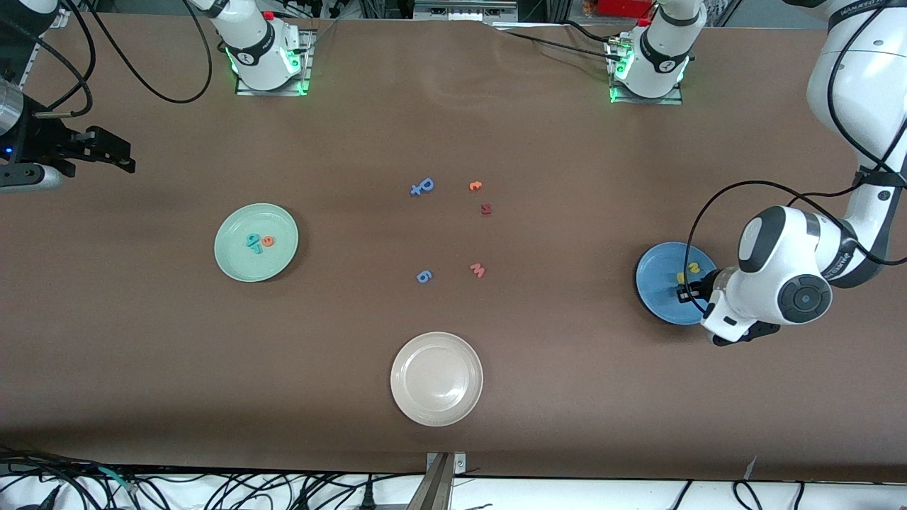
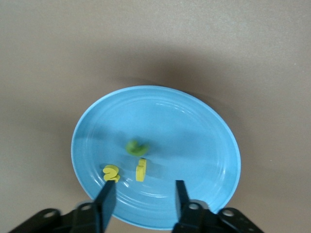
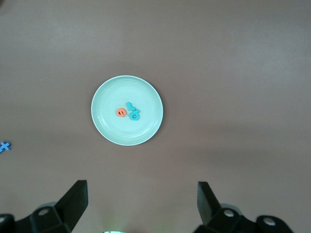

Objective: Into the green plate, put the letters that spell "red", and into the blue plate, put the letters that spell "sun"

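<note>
The blue plate [image 1: 655, 280] lies at the left arm's end of the table. In it are a yellow "s" [image 2: 111, 173], a small yellow blocky letter [image 2: 141, 170] and a blurred green letter [image 2: 136, 146]. My left gripper [image 2: 145, 187] hovers over that plate [image 2: 194, 136], open, with nothing between its fingers. The green plate [image 1: 234, 265] lies toward the right arm's end and holds an orange "e" [image 1: 268, 241] and two teal letters [image 1: 253, 243]. My right gripper [image 1: 113, 156] waits high over the table's edge at the right arm's end, open and empty; its wrist view shows the green plate [image 3: 104, 131].
A cream-white plate [image 1: 436, 379] lies nearest the front camera. In the table's middle lie loose letters: three blue ones [image 1: 422, 187] [image 1: 424, 276], an orange one [image 1: 475, 185], a dark red one [image 1: 485, 209] and a pink "w" [image 1: 477, 270].
</note>
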